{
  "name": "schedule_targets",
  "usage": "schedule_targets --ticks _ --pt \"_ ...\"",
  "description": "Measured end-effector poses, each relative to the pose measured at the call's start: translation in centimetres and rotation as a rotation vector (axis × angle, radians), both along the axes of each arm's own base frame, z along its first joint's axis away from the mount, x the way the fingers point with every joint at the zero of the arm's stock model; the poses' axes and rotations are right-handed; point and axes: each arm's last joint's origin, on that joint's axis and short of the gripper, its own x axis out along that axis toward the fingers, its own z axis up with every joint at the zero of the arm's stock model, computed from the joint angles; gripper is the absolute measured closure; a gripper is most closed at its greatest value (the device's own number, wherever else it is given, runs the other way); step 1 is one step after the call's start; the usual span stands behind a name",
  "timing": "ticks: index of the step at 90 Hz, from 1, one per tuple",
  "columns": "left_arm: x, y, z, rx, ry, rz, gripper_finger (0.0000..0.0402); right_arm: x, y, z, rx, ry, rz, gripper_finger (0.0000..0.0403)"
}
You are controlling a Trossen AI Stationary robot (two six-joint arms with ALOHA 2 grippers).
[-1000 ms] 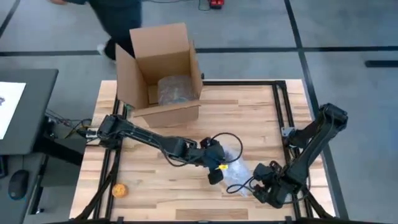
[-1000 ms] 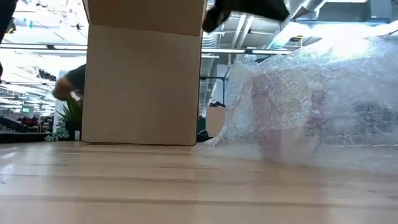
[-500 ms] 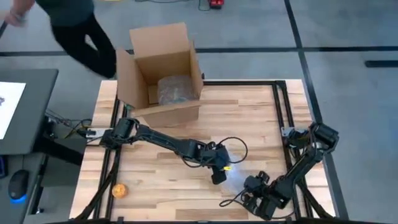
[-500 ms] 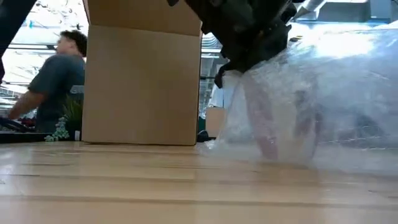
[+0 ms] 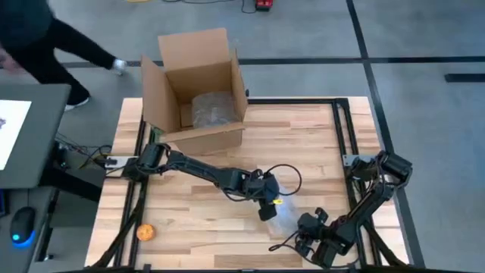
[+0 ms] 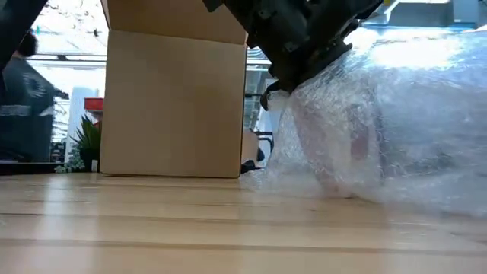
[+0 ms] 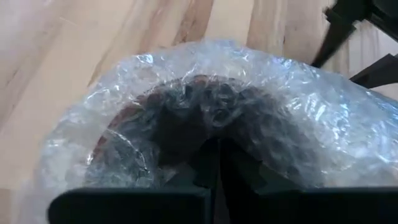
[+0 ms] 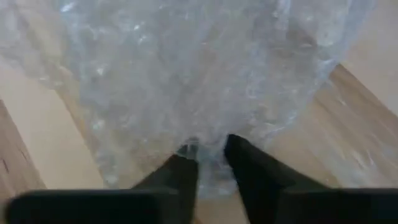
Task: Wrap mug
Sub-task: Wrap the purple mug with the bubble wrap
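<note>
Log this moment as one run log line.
left gripper: on wrapped mug | right gripper: pinching bubble wrap | box: open

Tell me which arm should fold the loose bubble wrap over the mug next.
Probably the right. The right pincer is pinching the bubble wrap at its edge, while the left pincer presses on the wrapped mug, steadying it.

Open brown cardboard box [image 5: 198, 87]: desk's 11 o'clock, a wrapped bundle inside.
Small orange ball [image 5: 145, 232]: desk's 7 o'clock corner.
Light wooden desk [image 5: 303, 144]: carries both.
</note>
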Motion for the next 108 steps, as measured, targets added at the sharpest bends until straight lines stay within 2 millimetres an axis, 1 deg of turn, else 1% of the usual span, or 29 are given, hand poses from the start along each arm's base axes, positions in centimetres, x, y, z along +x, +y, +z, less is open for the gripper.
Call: schedule_targets --ticks 3,7,15,28,42,55,66,74,85,102,108 --pt "0.0 0.0 0.0 0.002 0.0 0.001 0.0401 0.0 0.0 0.2 0.001 0.001 0.015 0.038" --pt "0.0 0.0 0.0 0.005 -0.001 0.003 0.0401 -0.1 -0.1 0.6 0.005 0.008 0.037 0.0392" --pt "0.0 0.0 0.0 0.014 -0.002 0.011 0.0401 -0.3 -0.2 1.7 0.022 0.002 0.073 0.0395" --pt "0.0 0.1 -0.1 0.018 0.001 0.014 0.0401 -0.5 -0.5 4.5 0.044 -0.05 0.161 0.0401" --pt "0.0 0.1 -0.1 0.033 -0.003 0.028 0.0401 0.1 -1.7 6.7 0.029 -0.136 0.161 0.0402" --pt "0.0 -0.1 -0.1 0.039 -0.009 0.028 0.0402 1.4 -3.1 7.4 -0.007 -0.19 0.104 0.0403" --pt "0.0 -0.2 -0.1 0.046 -0.011 0.032 0.0402 2.6 -4.1 7.4 -0.017 -0.199 0.06 0.0403" --pt "-0.1 -0.4 -0.1 0.047 -0.011 0.033 0.0402 3.2 -4.5 7.5 -0.024 -0.208 0.057 0.0403" --pt "-0.2 -0.8 -0.1 0.034 -0.012 0.036 0.0402 3.3 -4.9 8.4 0.014 -0.231 0.043 0.0403" --pt "-0.5 -2.3 -0.1 0.025 -0.014 0.01 0.0402 2.8 -5.2 10.3 0.096 -0.333 -0.063 0.0403" --pt "-0.5 -2.6 -0.1 0.013 -0.024 0.018 0.0402 2.9 -5.5 10.6 0.1 -0.361 -0.1 0.0403"
